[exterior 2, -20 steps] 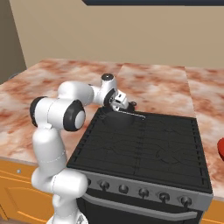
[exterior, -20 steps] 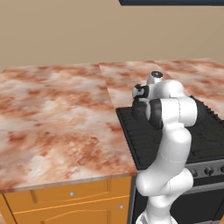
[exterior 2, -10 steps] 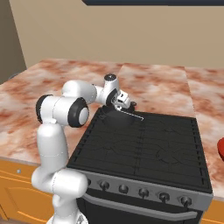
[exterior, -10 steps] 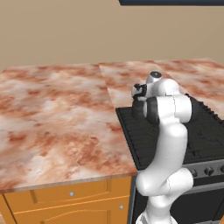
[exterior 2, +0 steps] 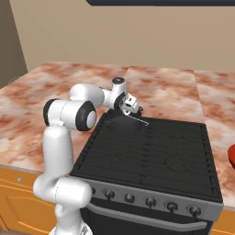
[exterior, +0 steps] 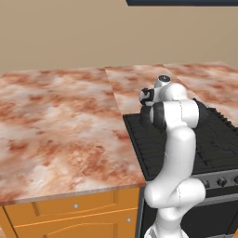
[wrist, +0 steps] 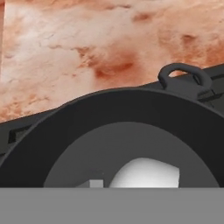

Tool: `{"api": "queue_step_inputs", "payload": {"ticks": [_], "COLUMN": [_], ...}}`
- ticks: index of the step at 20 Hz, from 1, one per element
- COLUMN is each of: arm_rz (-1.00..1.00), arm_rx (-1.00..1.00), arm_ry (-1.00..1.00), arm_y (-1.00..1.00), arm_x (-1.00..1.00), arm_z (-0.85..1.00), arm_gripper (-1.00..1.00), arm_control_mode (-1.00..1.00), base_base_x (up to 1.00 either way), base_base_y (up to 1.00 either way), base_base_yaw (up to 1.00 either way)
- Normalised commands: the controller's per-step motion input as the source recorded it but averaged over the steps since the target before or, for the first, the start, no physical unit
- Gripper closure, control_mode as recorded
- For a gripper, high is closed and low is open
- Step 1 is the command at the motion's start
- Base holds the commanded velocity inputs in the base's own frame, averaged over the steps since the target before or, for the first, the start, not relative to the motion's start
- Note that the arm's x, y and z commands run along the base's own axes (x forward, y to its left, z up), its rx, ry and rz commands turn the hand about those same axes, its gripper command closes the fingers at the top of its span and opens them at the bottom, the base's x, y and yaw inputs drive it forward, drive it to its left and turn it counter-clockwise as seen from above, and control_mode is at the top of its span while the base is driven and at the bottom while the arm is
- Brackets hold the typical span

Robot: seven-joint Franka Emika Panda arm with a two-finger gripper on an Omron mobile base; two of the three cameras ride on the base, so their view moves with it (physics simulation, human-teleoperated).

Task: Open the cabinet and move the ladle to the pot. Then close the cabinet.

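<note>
In the hand view the ladle's (wrist: 146, 173) pale round bowl sits low at bottom centre, inside the dark pot (wrist: 78, 131) that spreads across the lower half of the frame, with a loop handle at its far rim, upper right. In the right base view the gripper (exterior 2: 133, 110) hangs left of centre over that pot at the far-left corner of the black stove (exterior 2: 156, 156), its jaws clamped together on the ladle, whose thin handle sticks out to the right. Behind lies the marbled reddish countertop (exterior 2: 160, 87).

1 pot (wrist: 131, 131), 1 ladle (exterior 2: 137, 120), 1 stove (exterior 2: 160, 156), 1 gripper (exterior 2: 131, 109), 6 stove knobs (exterior 2: 129, 198), 2 drawer knobs (exterior: 76, 205)
</note>
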Motion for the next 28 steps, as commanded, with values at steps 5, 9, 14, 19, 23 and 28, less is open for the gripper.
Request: {"api": "queue_step_inputs", "payload": {"ticks": [5, 9, 14, 19, 23, 28], "arm_rz": [0.00, 0.00, 0.00, 0.00, 0.00, 0.00], "arm_rx": [0.00, 0.00, 0.01, 0.01, 0.01, 0.01], "arm_ry": [0.00, 0.00, 0.00, 0.00, 0.00, 0.00], "arm_y": [0.00, 0.00, 0.00, 0.03, 0.18, 0.35], "arm_x": [0.07, 0.02, 0.01, 0.00, 0.00, 0.00], "arm_z": [-0.40, -0.44, -0.37, -0.21, -0.19, -0.11], "arm_gripper": [1.00, 1.00, -1.00, -1.00, -1.00, -1.00], "arm_control_mode": [-1.00, -1.00, -1.00, -1.00, -1.00, -1.00], "base_base_x": [0.00, 0.00, 0.00, 0.00, 0.00, 0.00], "base_base_y": [0.00, 0.00, 0.00, 0.00, 0.00, 0.00], "base_base_yaw": [0.00, 0.00, 0.00, 0.00, 0.00, 0.00]}}
